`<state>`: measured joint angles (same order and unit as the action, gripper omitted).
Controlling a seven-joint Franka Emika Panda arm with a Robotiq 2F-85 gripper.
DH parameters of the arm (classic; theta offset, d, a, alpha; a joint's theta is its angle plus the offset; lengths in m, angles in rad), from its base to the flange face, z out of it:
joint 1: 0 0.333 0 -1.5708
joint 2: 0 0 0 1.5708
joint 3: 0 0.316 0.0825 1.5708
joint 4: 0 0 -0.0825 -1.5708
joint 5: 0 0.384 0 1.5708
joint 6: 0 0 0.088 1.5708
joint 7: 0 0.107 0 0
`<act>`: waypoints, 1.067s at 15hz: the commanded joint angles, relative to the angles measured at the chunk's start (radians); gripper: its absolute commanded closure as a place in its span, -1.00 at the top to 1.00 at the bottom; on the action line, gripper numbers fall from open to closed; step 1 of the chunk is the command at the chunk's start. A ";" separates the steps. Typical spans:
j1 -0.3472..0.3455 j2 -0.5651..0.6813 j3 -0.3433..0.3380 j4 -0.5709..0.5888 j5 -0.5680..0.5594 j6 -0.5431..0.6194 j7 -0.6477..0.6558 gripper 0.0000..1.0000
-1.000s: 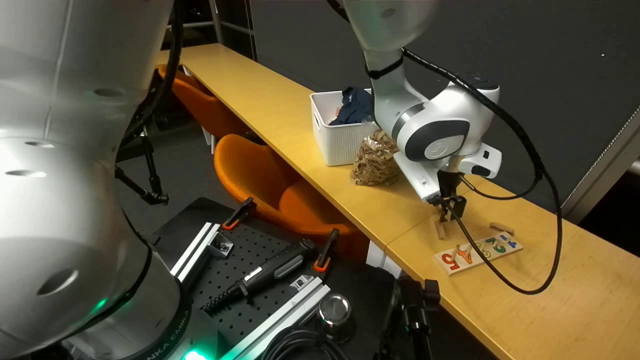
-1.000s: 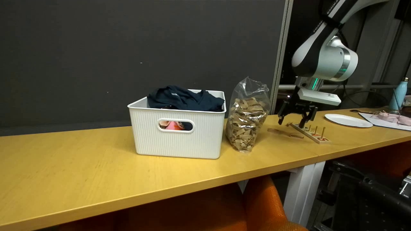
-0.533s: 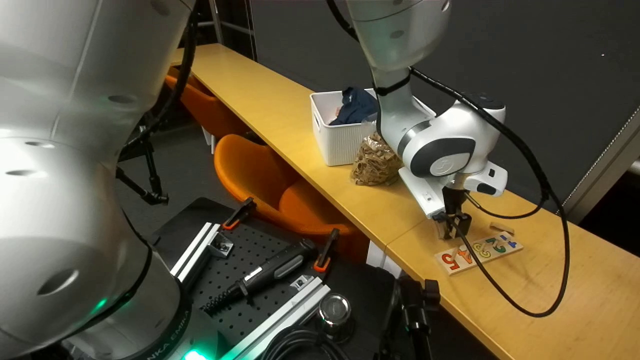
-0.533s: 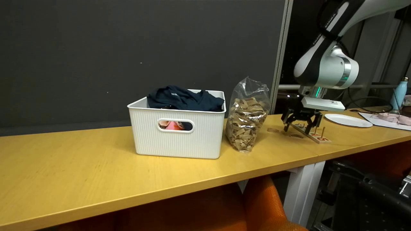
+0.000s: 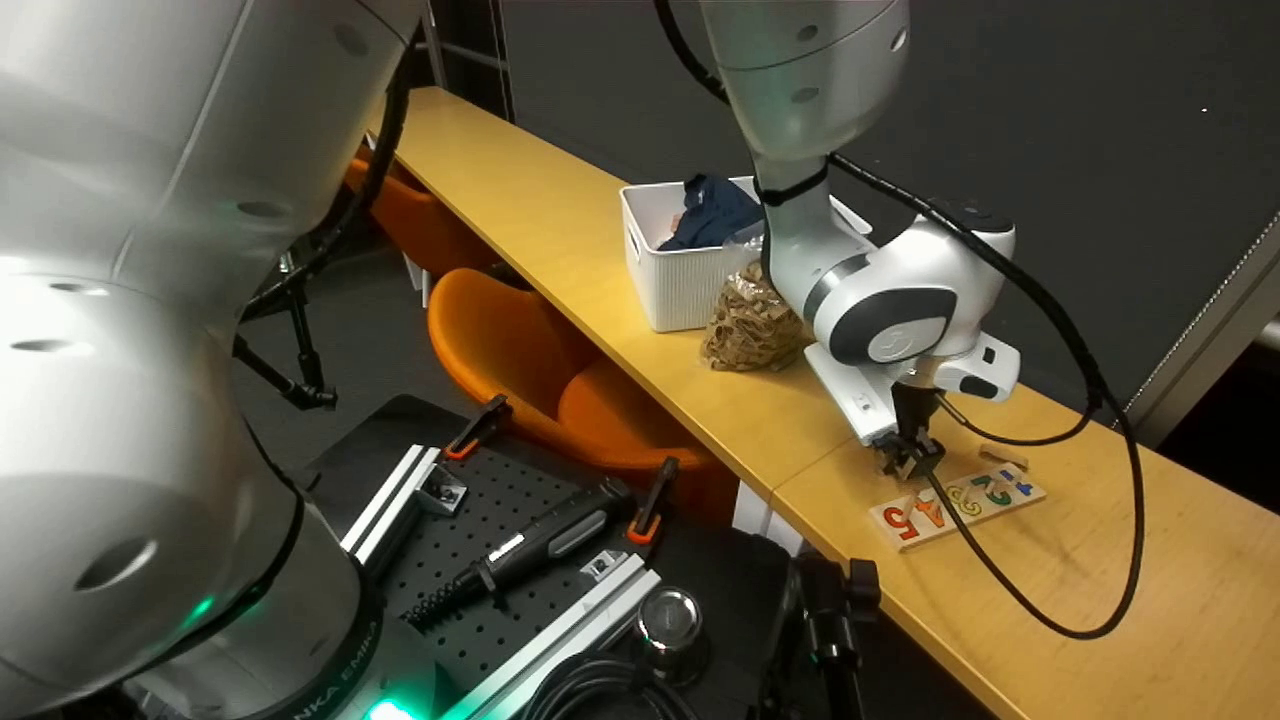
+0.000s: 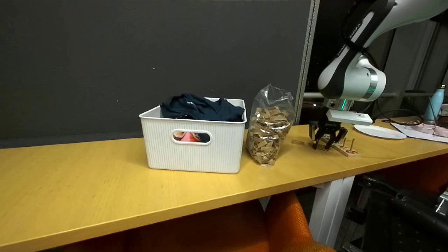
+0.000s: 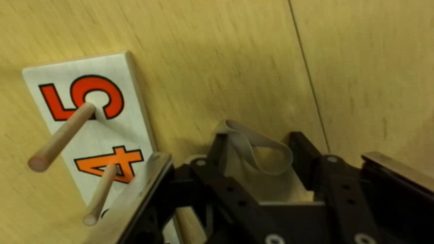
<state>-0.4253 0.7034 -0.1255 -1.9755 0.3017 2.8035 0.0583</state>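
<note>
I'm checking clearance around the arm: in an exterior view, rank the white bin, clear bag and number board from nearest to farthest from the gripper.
1. Number board: right beside the gripper, toward the picture's right.
2. Clear bag: to the picture's left of the gripper.
3. White bin: farther left, beyond the bag.

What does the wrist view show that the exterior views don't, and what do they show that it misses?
Only the wrist view clearly shows the open loop of the beige band, between the jaws of the gripper. Only the exterior views show the white basket, dark cloth and clear bag. All show the gripper, numbered board and table.
</note>
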 commanded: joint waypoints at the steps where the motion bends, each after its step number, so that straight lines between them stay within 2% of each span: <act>1: 0.008 0.003 -0.003 0.020 -0.005 -0.022 0.010 -0.59; 4: 0.019 -0.007 -0.008 0.033 -0.008 -0.030 0.018 -0.99; 16: 0.056 -0.004 -0.011 0.126 -0.016 -0.073 0.037 -0.99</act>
<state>-0.3807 0.6998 -0.1267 -1.8829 0.3013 2.7803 0.0742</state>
